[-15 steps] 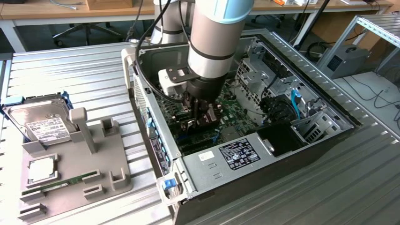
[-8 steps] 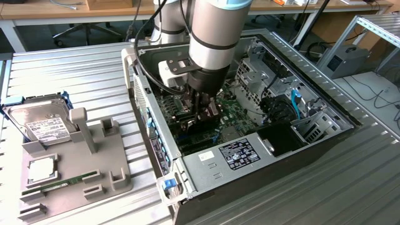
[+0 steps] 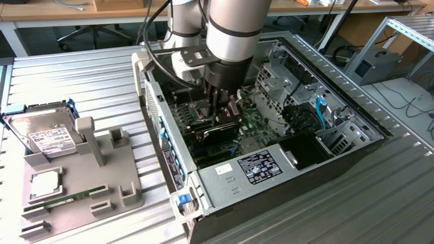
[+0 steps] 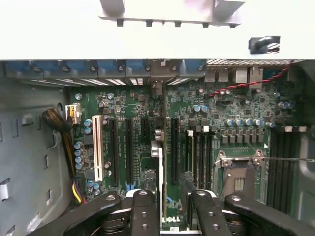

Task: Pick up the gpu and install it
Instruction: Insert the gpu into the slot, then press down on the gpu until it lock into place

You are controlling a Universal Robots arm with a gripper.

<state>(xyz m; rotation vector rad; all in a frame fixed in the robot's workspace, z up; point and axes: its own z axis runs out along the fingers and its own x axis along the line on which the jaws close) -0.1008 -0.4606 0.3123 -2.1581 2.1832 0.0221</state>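
The gpu (image 3: pixel 215 131) is a thin black card standing edge-on inside the open computer case (image 3: pixel 298 175), low over the green motherboard (image 3: pixel 254 122). My gripper (image 3: pixel 222 113) reaches straight down into the case and is open around the card's upper edge. In the wrist view the gpu (image 4: pixel 160 172) shows as a slim slab between the two black fingers (image 4: pixel 142 211), with my gripper (image 4: pixel 172 201) above the row of long black expansion slots (image 4: pixel 174 147). Its silvery bracket end points toward the case's rear openings (image 4: pixel 157 69). Whether the card touches a slot I cannot tell.
A grey parts tray (image 3: pixel 125 175) at the exterior view's left carries a silver hard drive (image 3: pixel 44 134), a processor chip (image 3: pixel 44 185) and a green memory stick (image 3: pixel 68 198). Inside the case are drive cages (image 3: pixel 285 71), blue cables (image 3: pixel 320 109), a processor socket (image 4: pixel 238 172) and a white slot (image 4: pixel 97 147).
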